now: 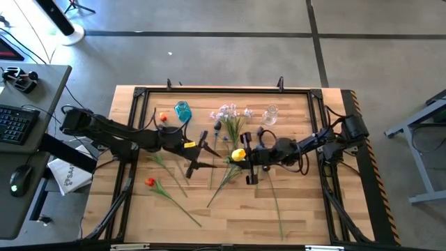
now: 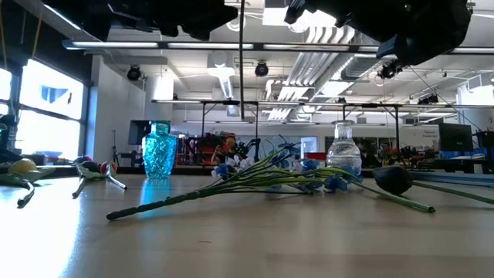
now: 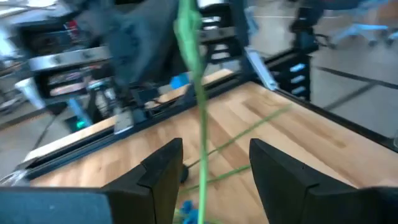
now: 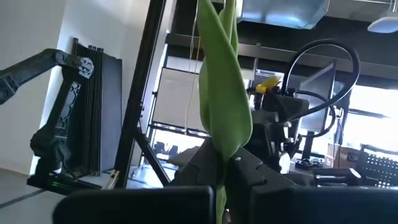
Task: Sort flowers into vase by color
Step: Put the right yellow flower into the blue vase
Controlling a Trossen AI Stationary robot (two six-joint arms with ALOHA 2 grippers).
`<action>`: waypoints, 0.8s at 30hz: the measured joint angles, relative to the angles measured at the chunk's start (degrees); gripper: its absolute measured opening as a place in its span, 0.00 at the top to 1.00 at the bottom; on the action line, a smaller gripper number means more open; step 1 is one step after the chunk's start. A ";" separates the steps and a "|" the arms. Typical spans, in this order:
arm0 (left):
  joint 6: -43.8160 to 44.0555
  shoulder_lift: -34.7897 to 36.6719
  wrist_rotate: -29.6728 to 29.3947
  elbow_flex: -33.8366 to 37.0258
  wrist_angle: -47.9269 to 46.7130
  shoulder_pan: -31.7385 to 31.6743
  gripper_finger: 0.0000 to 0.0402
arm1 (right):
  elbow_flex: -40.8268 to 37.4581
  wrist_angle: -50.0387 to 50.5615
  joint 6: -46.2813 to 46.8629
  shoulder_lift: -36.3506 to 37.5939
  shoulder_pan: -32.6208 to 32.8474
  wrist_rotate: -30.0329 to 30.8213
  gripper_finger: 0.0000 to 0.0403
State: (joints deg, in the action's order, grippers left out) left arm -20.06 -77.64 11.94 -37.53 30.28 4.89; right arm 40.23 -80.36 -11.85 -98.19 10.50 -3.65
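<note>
Near the middle of the high view the right gripper [image 1: 245, 159] is pressed shut on the yellow flower [image 1: 238, 155]; its wrist view shows a green leaf [image 4: 225, 93] rising straight out from between the closed fingers [image 4: 245, 168]. Just to the left, the left gripper [image 1: 196, 155] stands with its fingers [image 3: 163, 168] spread apart, and a thin green stem [image 3: 200, 118] runs up through the gap between them without either finger visibly touching it. Between the two grippers and toward the upper middle of the table [image 1: 300, 209], a loose heap of green stems lies fanned out, topped by the pale pink-white blossoms [image 1: 227, 111] and small blue clusters [image 2: 333, 182]. A blue glass vase [image 1: 182, 110] stands left of that heap near the table's far edge, with an orange flower [image 1: 163, 117] just beside it; a clear glass vase [image 1: 271, 114] stands to the right of the blossoms. A red flower [image 1: 149, 182] lies on the lower left part of the table, its stem running toward the lower middle of the frame. Off the table at far left sit a keyboard [image 1: 14, 125] and a mouse [image 1: 19, 178]. No writing or brand can be read anywhere.
</note>
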 joint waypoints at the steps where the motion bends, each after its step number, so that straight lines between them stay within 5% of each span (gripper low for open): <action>1: -0.44 -0.46 0.09 -0.57 -0.05 0.04 0.56 | 0.02 -0.02 0.24 0.00 0.00 -0.01 1.00; 15: -4.05 -5.55 4.64 -9.53 -10.18 -0.11 0.64 | -0.02 1.70 1.87 -0.02 0.00 -0.45 1.00; 24: -4.15 -5.55 11.73 -9.91 -11.43 -2.58 0.78 | -0.07 2.16 2.63 -0.02 0.00 -1.13 1.00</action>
State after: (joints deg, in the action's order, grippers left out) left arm -24.21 -83.20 23.67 -47.44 18.85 2.31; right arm 40.16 -78.19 -9.21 -98.21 10.50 -4.78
